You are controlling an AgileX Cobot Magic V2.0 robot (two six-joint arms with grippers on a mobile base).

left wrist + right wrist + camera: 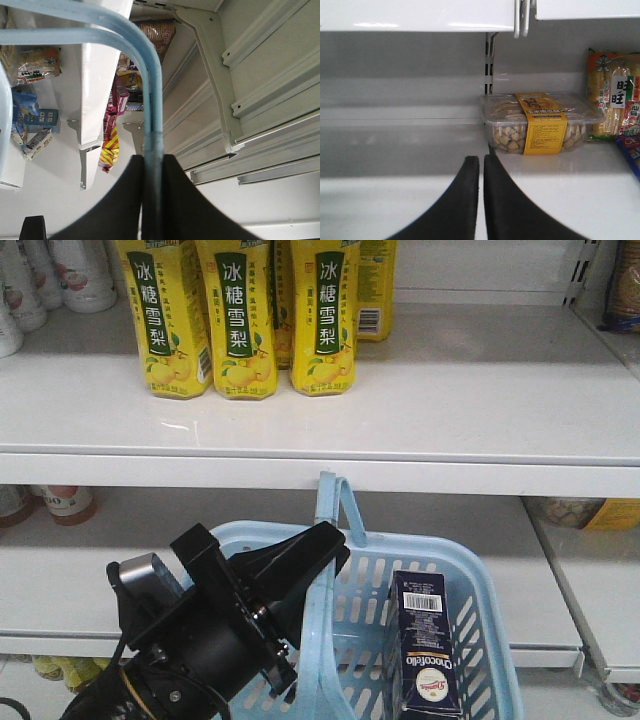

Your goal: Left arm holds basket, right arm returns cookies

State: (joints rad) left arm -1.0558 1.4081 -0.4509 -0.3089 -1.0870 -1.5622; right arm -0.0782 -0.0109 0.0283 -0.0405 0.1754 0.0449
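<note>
The light blue basket (470,570) hangs in front of the lower shelf with its handles (335,502) raised. My left gripper (332,545) is shut on the handles, and in the left wrist view the blue handle bar (153,125) runs straight between the black fingers of that gripper (152,159). The cookies (428,650), a dark navy box with a white barcode, stand upright inside the basket at its right side. My right gripper (481,160) is shut with nothing between its fingers. It hovers over a white shelf, away from the cookies, and is out of the front view.
Yellow drink bottles (245,315) stand on the upper shelf (450,430). In the right wrist view, a clear snack tub with a yellow label (540,122) and a packet of rice crackers (615,95) sit at the back of a white shelf (395,200).
</note>
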